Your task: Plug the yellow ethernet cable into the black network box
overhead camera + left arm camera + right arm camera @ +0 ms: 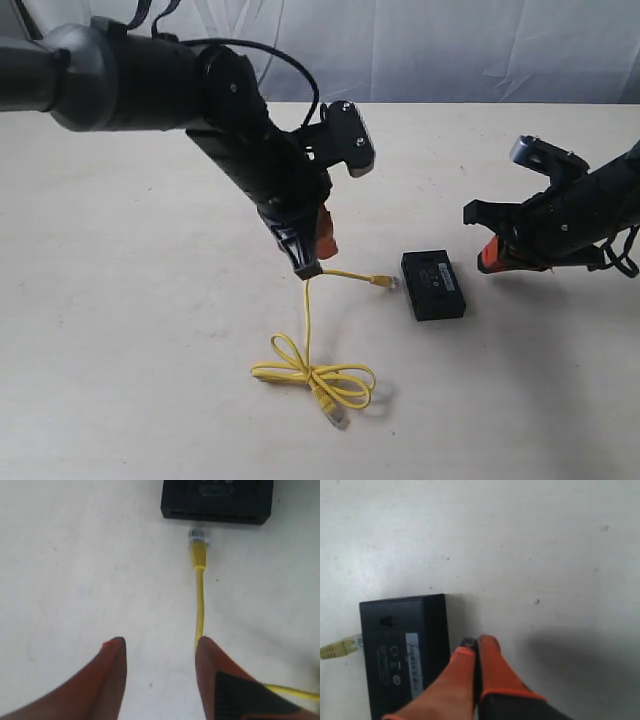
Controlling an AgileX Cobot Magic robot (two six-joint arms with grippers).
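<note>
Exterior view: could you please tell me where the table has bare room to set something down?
Bare table lies left of the cable loops and below the box, toward the view's lower right. The middle is crowded: left gripper over the cable, plug just short of the box, right gripper beside the box.

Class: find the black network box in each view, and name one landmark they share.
Exterior view: black network box, right of centre.
Left wrist view: the box at the top edge, port side showing.
Right wrist view: the box at lower left.
Shared landmark: the yellow ethernet cable's clear plug, just off the port side.
</note>
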